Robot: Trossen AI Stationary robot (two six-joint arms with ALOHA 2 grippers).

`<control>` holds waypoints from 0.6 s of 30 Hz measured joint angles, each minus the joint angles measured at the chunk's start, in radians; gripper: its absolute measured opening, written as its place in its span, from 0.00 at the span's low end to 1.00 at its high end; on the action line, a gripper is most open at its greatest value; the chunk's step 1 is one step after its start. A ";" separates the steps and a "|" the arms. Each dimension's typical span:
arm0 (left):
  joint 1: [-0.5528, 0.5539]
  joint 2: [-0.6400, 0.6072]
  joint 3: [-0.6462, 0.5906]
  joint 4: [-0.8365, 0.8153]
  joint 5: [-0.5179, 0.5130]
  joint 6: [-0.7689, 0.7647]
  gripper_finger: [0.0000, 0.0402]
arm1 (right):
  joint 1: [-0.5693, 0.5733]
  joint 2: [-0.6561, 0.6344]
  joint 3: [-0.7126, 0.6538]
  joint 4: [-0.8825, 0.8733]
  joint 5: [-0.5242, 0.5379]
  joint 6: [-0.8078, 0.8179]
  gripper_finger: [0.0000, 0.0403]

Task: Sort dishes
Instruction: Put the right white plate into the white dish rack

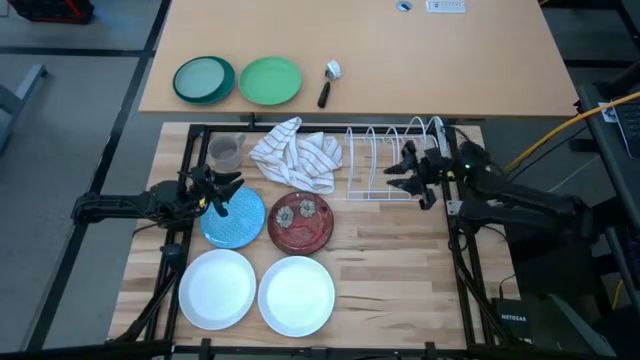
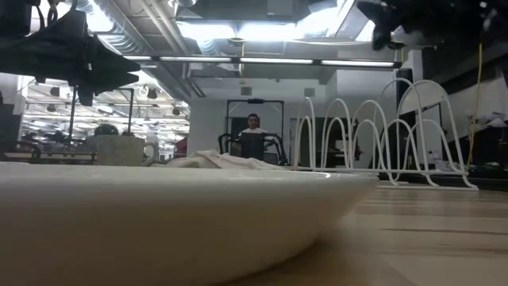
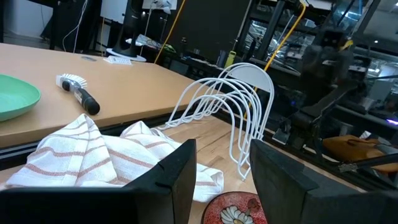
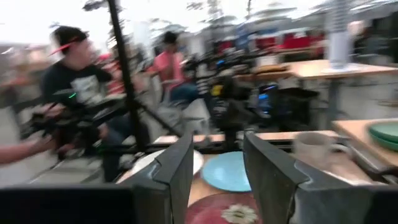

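A light blue plate and a dark red flowered plate lie flat in the table's middle, with two white plates nearer the front edge. My left gripper is open and empty, above the blue plate's far left rim. My right gripper is open and empty, over the white wire dish rack. The red plate shows below my left fingers, and the blue plate and the red plate show past my right fingers.
A striped cloth and a grey cup lie at the table's far side. Three green plates and a brush sit on the farther table. People show in the room behind.
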 joint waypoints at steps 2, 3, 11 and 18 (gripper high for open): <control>0.000 0.000 0.000 0.000 0.000 0.000 0.35 | 0.059 0.067 0.050 0.000 -0.008 -0.024 0.36; 0.000 0.000 0.000 0.000 0.000 0.000 0.35 | 0.088 0.101 0.075 -0.001 -0.013 -0.028 0.36; 0.000 0.000 0.000 0.000 0.000 0.000 0.35 | 0.286 0.348 0.213 -0.103 -0.016 -0.026 0.36; 0.000 0.000 0.000 0.000 0.000 0.000 0.35 | 0.438 0.544 0.262 -0.171 0.136 0.056 0.36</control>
